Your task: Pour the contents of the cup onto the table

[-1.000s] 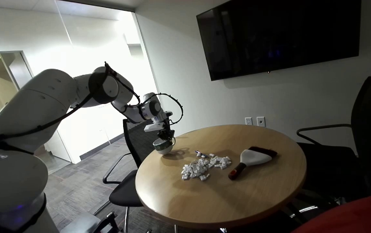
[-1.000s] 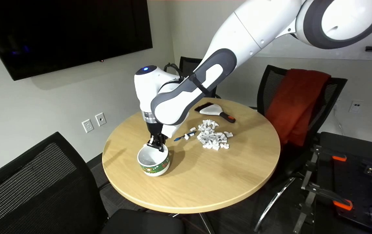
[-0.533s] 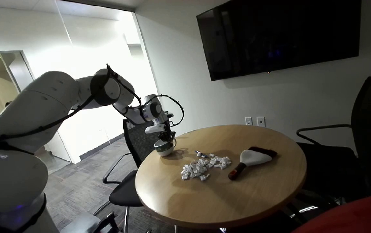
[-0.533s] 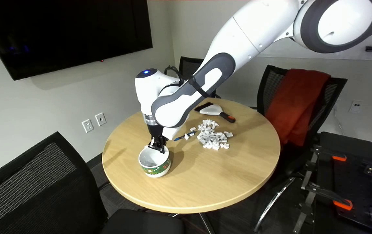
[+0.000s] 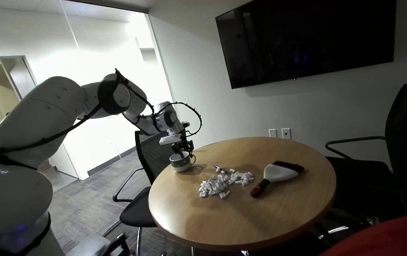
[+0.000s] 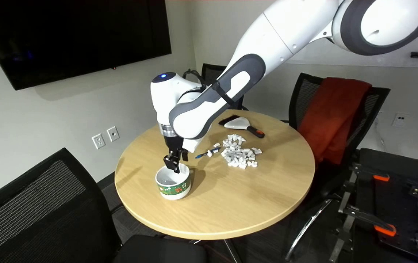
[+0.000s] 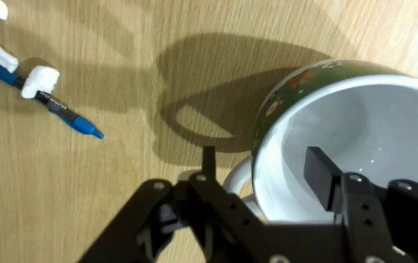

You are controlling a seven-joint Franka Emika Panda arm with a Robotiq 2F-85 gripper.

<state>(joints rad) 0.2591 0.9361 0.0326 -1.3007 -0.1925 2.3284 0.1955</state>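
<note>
The cup (image 6: 174, 189), white with a green flowered band, stands upright on the wooden table (image 6: 212, 212) near its edge. My gripper (image 7: 261, 160) is open at the cup's handle side, astride the rim. One finger (image 7: 320, 175) hangs inside the cup and the other is outside by the handle (image 7: 238, 177), with gaps on both sides of the wall. Bare white shows inside the cup in the wrist view, apart from tiny specks; its far right part is cut off. Loose small white pieces (image 6: 240, 157) lie heaped on the table, seen in both exterior views.
A blue pen (image 7: 66, 111) lies between the cup and the white pieces, with bits resting on it. Farther off on the table is a white brush with a dark handle (image 5: 279, 173). A black chair (image 6: 41, 212) stands close to the table on the cup's side.
The fingers have spread off the cup's wall, which they were shut on before. The cup came down slightly, then stayed put while the arm rose a little.
</note>
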